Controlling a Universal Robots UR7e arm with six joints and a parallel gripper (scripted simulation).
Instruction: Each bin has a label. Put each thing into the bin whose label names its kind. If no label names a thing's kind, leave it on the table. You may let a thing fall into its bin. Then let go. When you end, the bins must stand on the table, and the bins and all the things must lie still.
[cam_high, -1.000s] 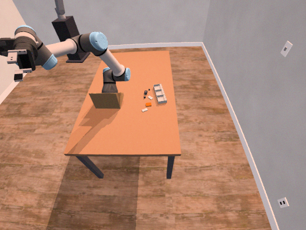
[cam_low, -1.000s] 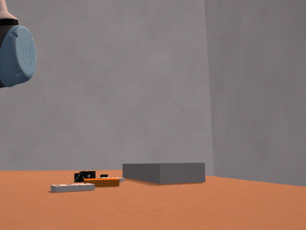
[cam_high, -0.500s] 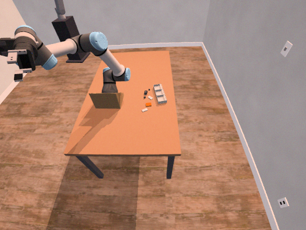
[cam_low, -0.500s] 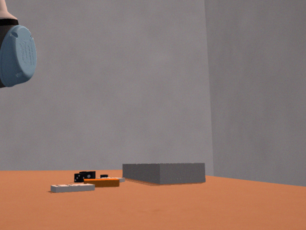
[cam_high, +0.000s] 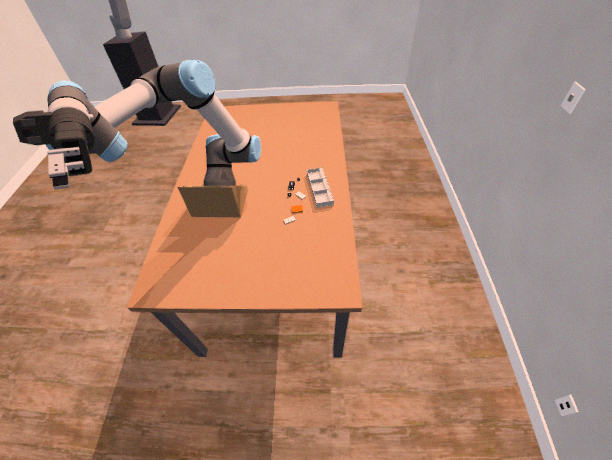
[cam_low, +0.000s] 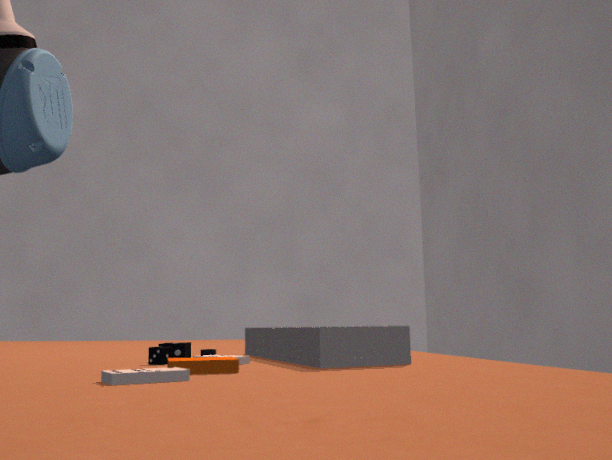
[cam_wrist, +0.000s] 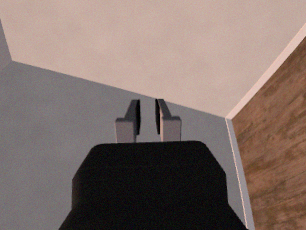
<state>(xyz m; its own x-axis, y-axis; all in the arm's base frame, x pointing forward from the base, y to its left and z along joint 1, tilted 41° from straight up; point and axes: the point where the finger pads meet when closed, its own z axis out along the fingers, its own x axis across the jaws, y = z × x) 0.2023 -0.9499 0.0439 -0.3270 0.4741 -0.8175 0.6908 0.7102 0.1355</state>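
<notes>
A grey bin tray (cam_high: 320, 187) with three compartments stands on the orange table, right of centre; it also shows in the exterior view (cam_low: 327, 346). Its labels cannot be read. Left of it lie black dice (cam_high: 290, 186) (cam_low: 170, 352), a small black piece (cam_high: 298, 178), a white domino (cam_high: 300, 195), an orange domino (cam_high: 297, 209) (cam_low: 202, 365) and another white domino (cam_high: 289, 220) (cam_low: 145, 376). My gripper (cam_high: 60, 181) hangs far left of the table, over the floor. In the wrist view its fingers stand close together with a narrow gap and nothing between them.
A brown box-like panel (cam_high: 214, 201) stands at the arm's base on the table's left side. A blue arm joint (cam_low: 32, 110) fills the upper left of the exterior view. A dark camera stand (cam_high: 131, 57) is behind the table.
</notes>
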